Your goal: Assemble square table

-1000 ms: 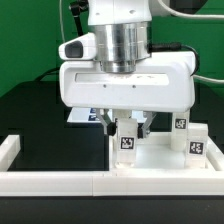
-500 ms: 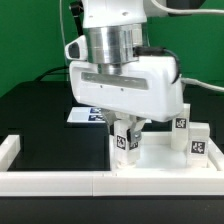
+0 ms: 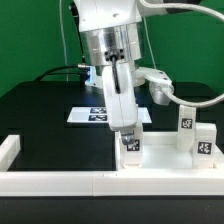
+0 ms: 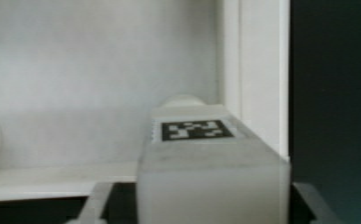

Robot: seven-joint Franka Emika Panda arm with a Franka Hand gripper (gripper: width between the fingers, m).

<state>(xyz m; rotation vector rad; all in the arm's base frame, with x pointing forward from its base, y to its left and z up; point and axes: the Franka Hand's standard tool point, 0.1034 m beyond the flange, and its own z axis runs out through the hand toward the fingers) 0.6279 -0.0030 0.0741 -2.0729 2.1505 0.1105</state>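
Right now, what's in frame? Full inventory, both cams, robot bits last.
Square tabletop slab: 1, white, lying flat at the exterior view's right, against the border wall.
Leg in the gripper: 1, white with a black-and-white tag, upright over the slab's corner; in the lower middle of the wrist view.
Other legs: 2 visible, white, tagged, upright at the slab's far right.
Border wall: 1, white, low, along the front edge.
Marker board: 1, white with tags, flat on the black table behind the arm.
Table: 1, black.
Cables: dark, at the back.
Gripper: 1, white, wrist turned, fingers closed on the leg.
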